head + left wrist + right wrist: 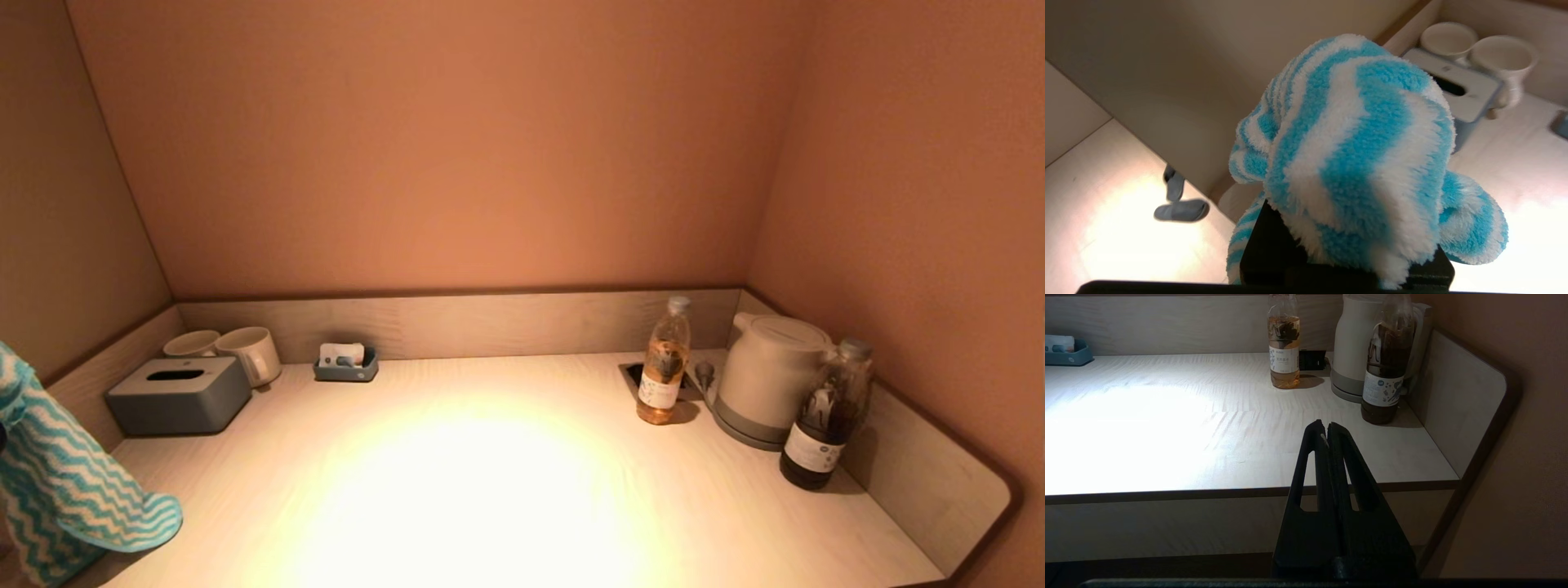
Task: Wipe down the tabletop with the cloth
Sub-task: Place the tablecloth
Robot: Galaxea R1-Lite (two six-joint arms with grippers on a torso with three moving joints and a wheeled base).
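The blue-and-white zigzag fleece cloth [57, 482] hangs at the far left, over the tabletop's front left corner. In the left wrist view the cloth [1355, 143] is bunched over my left gripper and hides the fingers. Only the gripper's black base [1274, 257] shows. The cloth is held up off the light wood tabletop [490, 490], with one end drooping toward it. My right gripper [1327, 428] is shut and empty, parked above and before the tabletop's front edge [1167, 494] on the right. It is out of the head view.
A grey tissue box [178, 394], two white mugs [249, 351] and a small grey tray [346, 365] stand at the back left. An amber bottle [664, 371], white kettle [767, 376] and dark bottle [824, 416] stand at the back right. Low boards and walls close in three sides.
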